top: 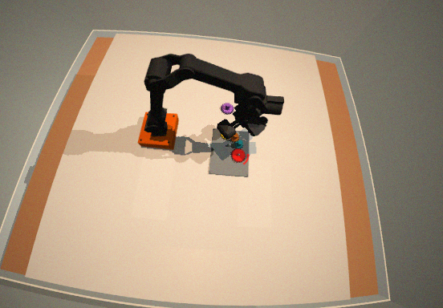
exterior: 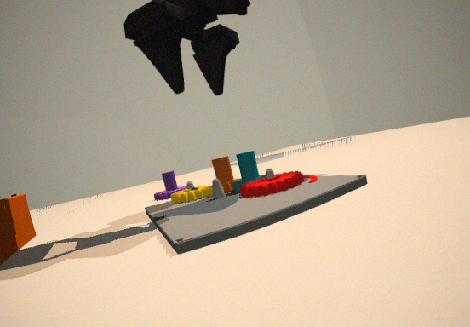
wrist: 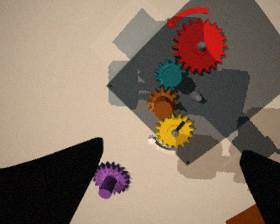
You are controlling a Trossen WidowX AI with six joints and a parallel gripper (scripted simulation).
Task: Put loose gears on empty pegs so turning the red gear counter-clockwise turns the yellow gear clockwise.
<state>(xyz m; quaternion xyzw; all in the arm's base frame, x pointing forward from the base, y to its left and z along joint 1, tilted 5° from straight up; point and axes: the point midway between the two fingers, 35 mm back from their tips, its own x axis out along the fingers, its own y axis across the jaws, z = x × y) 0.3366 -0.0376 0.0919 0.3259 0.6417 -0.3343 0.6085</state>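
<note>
On the table (top: 201, 234) (exterior: 298, 270) (wrist: 50, 100), a board (top: 226, 168) (exterior: 272, 210) (wrist: 227, 80) — right of the arm's base (top: 173, 118) (exterior: 23, 219) (wrist: 245, 215) in the top view. On the board, from top to bottom in the wrist view: a first gear (top: 237, 155) (exterior: 272, 185) (wrist: 192, 47), a second gear (top: 239, 144) (exterior: 248, 165) (wrist: 170, 75), a third gear (top: 234, 137) (exterior: 222, 172) (wrist: 162, 102), a fourth gear (top: 222, 136) (exterior: 187, 195) (wrist: 172, 135). Just beside the first, a curved arrow (top: 246, 160) (exterior: 312, 179) (wrist: 190, 12). Right of the third there, an empty peg (exterior: 218, 190) (wrist: 198, 97). Off the board, on the table — behind the fourth gear in the exterior view — a loose gear (top: 227, 108) (exterior: 169, 182) (wrist: 111, 177).
</note>
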